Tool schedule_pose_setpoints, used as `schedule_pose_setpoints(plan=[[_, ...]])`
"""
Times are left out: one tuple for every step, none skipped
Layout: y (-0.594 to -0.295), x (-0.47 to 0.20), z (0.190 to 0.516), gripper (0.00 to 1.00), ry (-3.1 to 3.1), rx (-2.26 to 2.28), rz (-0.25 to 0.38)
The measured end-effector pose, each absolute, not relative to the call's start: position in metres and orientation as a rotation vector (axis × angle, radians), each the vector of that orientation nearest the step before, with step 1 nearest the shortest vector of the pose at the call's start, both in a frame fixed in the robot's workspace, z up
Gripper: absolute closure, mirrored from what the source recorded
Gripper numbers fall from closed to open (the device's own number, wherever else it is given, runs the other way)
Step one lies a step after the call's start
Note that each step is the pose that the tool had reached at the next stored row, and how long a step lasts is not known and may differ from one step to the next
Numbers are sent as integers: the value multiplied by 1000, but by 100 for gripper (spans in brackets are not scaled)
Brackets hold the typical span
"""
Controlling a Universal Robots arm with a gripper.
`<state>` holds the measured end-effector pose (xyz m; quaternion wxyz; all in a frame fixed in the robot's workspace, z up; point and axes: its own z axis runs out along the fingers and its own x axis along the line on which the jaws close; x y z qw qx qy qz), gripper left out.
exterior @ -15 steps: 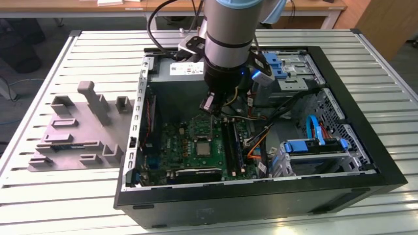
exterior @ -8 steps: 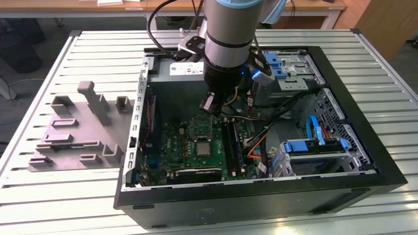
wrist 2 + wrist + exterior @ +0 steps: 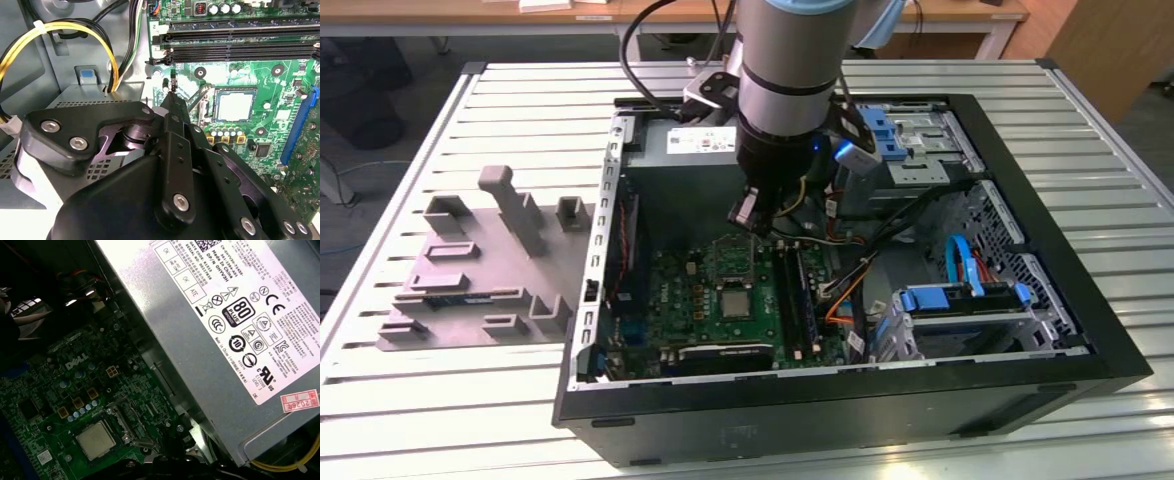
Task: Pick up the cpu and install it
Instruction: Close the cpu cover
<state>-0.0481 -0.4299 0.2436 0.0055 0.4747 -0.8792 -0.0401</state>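
Arm is inside the open PC case (image 3: 1067,330), which lies on its side on the slatted counter (image 3: 400,400). The cpu (image 3: 234,106) already sits in its socket on the green motherboard (image 3: 280,70); both wrist views show its silvery top flush in the frame (also (image 3: 95,440)). The hand (image 3: 172,92) hangs above the board just beside the socket, fingers pressed together and pinching nothing, as far as the second wrist view lets me judge; the very tips are narrow and partly foreshortened.

Socket retention lever (image 3: 196,96) looks raised, angled up beside the socket, close to the fingertips.

Risks from here:
- Closed tips are near the lever and small board components; a sideways drift could bend the lever or scrape capacitors.
- If the chip is not fully keyed, pressing down would damage socket pins. Seating cannot be confirmed from these angles.
- Power supply (image 3: 225,315) and yellow cable bundle (image 3: 75,30) crowd the wrist; snagging likely on retraction.
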Motion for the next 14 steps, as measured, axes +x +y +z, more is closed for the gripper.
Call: schedule_pose_setpoints(plan=[[-430,-48,244,89,-2752,1487,-126],[-430,-48,244,89,-2752,1487,-126],[-430,-48,244,89,-2752,1487,-126],[-430,-48,244,89,-2752,1487,-126],[-430,-48,244,89,-2752,1488,-126],[-430,-48,244,89,-2751,1489,-126],[-430,-48,244,89,-2751,1489,-126],[-430,-48,245,89,-2750,1490,-125],[-430,-48,245,89,-2750,1490,-126],[-430,-48,245,89,-2750,1490,-126],[-430,-48,245,89,-2750,1491,-126],[-430,-48,245,89,-2750,1491,-126],[-430,-48,245,89,-2750,1492,-126],[-430,-48,245,89,-2749,1492,-126]])
